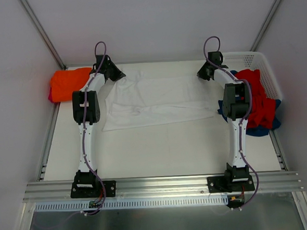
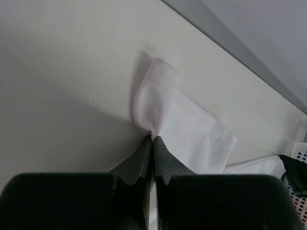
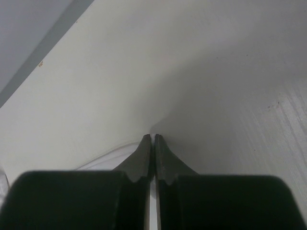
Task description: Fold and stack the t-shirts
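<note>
A white t-shirt (image 1: 158, 101) lies spread across the middle of the table. My left gripper (image 1: 114, 75) is at its far left corner. In the left wrist view the left gripper (image 2: 153, 139) is shut on a bunched fold of the white t-shirt (image 2: 182, 120). My right gripper (image 1: 203, 73) is at the far right corner. In the right wrist view the right gripper (image 3: 153, 136) is shut, with a thin edge of the white t-shirt (image 3: 249, 134) pinched between its tips. A folded orange t-shirt (image 1: 68, 83) sits at the far left.
A white perforated basket (image 1: 268, 71) stands at the far right, with a red t-shirt (image 1: 256, 95) and a blue one (image 1: 259, 131) spilling over its near side. Metal frame rails run along the table's edges.
</note>
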Available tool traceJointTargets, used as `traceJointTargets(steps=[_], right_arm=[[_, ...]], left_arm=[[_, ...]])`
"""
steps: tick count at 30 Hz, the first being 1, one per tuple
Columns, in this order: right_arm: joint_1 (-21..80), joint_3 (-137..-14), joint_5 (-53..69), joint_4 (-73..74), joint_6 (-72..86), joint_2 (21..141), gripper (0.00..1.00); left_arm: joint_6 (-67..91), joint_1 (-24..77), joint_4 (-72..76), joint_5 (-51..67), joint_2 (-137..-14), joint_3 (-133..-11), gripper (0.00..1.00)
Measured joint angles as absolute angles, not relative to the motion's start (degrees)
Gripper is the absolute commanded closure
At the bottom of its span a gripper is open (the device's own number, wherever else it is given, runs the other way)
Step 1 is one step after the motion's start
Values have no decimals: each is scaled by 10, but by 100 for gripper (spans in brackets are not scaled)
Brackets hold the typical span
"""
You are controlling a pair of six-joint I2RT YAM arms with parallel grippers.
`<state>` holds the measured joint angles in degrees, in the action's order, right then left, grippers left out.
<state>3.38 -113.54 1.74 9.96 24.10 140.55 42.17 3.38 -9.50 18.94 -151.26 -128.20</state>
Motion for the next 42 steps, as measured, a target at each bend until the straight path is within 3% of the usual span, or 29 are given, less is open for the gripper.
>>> traceJointTargets(steps=[13,24,42], right_arm=[[36,-1101,18,142,228,1368,99],[43,-1006,17,146,218,1235,100],[53,-795,-20,125,203,1075,99]], left_arm=[[369,33,-125,155,-1445,-1224,100],[334,33,-127,157,-1313,-1136,100],[304,33,-111,131,-1117,-852,100]])
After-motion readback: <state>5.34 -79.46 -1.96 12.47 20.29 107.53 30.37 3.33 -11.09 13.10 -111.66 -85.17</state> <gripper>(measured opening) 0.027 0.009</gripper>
